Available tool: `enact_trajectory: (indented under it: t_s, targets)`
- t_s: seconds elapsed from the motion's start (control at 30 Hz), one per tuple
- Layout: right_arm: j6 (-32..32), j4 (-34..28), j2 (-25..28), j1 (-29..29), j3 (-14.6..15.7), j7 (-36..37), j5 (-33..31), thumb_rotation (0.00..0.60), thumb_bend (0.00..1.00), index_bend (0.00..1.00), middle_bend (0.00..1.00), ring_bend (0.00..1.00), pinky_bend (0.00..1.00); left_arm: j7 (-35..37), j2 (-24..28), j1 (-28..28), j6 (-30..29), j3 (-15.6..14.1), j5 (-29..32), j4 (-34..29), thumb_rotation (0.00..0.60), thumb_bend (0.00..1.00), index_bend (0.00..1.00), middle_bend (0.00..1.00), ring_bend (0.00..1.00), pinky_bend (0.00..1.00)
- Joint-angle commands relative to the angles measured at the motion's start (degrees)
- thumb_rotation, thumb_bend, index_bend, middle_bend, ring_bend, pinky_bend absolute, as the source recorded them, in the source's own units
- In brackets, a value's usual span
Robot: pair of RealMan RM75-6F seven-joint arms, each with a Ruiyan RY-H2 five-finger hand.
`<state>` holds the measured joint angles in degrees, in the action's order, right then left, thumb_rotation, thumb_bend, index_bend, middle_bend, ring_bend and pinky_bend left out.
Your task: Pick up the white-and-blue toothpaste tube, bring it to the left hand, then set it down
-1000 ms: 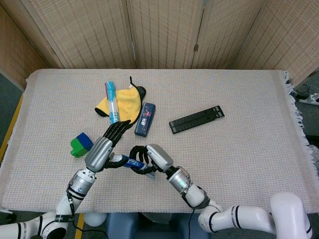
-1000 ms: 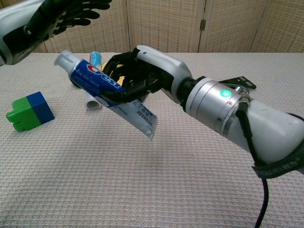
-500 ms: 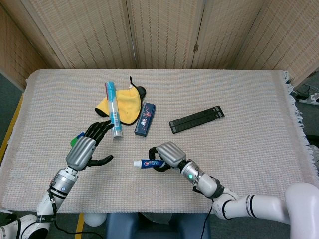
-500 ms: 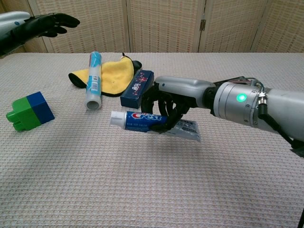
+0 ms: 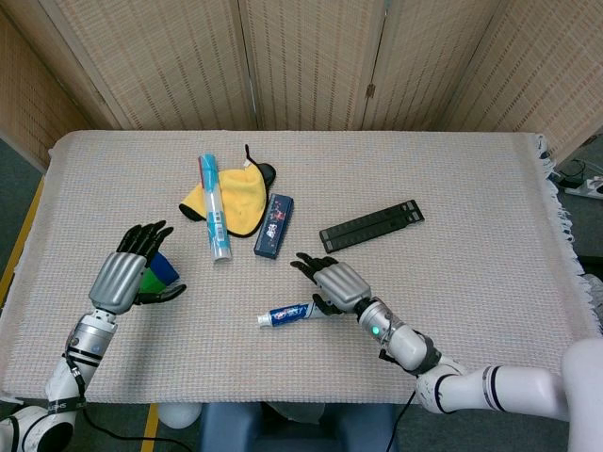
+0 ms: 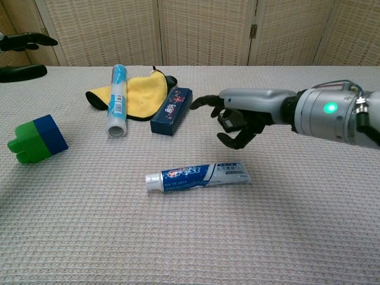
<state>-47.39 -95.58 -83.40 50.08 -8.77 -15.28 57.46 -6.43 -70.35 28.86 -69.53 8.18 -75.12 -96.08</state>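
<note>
The white-and-blue toothpaste tube [image 5: 290, 314] [image 6: 198, 175] lies flat on the tablecloth near the front edge, cap pointing left. Just behind and to the right of it my right hand [image 5: 332, 280] [image 6: 237, 116] hovers with fingers spread, holding nothing and clear of the tube. My left hand [image 5: 127, 271] is far to the left above the green-and-blue block, fingers apart and empty; in the chest view only its fingertips [image 6: 27, 40] show at the top left corner.
A green-and-blue block [image 6: 35, 139] sits at the left. Behind the tube lie a light-blue tube [image 5: 214, 220], a yellow cloth [image 5: 240, 199], a dark blue box [image 5: 274, 226] and a black bar [image 5: 371, 225]. Woven screens stand behind the table.
My right hand lowered the toothpaste tube onto the cloth, let go and lifted away to the right. My left hand drew back to the left, over the block.
</note>
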Motion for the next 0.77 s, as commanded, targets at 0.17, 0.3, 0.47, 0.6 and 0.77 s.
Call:
enact_trajectory:
  t_s: [0.17, 0.3, 0.47, 0.6, 0.77]
  targets:
    - [-19.71, -9.87, 13.05, -12.68, 3.86, 0.04, 12.43, 0.600, 0.66, 0.17, 0.22, 0.29, 0.22, -2.32, 3.41, -4.18, -5.03, -0.77, 0.22, 1.78, 0.600, 0.19, 0.08, 0.09, 0.09, 0.00]
    - [-28.30, -11.15, 18.52, -19.55, 6.87, 2.81, 18.88, 0.600, 0.66, 0.22, 0.23, 0.29, 0.23, -2.03, 4.29, -7.11, -8.63, -1.28, 0.03, 2.11, 0.600, 0.23, 0.15, 0.13, 0.13, 0.01]
    - [-36.57, -10.50, 23.30, -27.90, 10.98, 7.93, 24.45, 0.600, 0.66, 0.22, 0.24, 0.29, 0.23, -3.25, 6.45, -11.30, -12.99, -2.82, -0.55, -0.48, 0.600, 0.26, 0.15, 0.14, 0.13, 0.01]
    - [-41.72, -8.65, 24.83, -33.44, 13.21, 10.61, 27.15, 0.600, 0.66, 0.22, 0.23, 0.28, 0.23, -3.32, 7.37, -14.58, -16.09, -4.27, -1.34, -3.45, 0.600, 0.26, 0.14, 0.14, 0.13, 0.00]
    - [-45.41, -6.08, 24.90, -38.61, 14.91, 12.34, 28.74, 0.600, 0.65, 0.22, 0.22, 0.26, 0.22, -5.36, 7.69, -17.96, -19.40, -6.28, -3.27, -6.04, 0.600, 0.26, 0.13, 0.14, 0.13, 0.00]
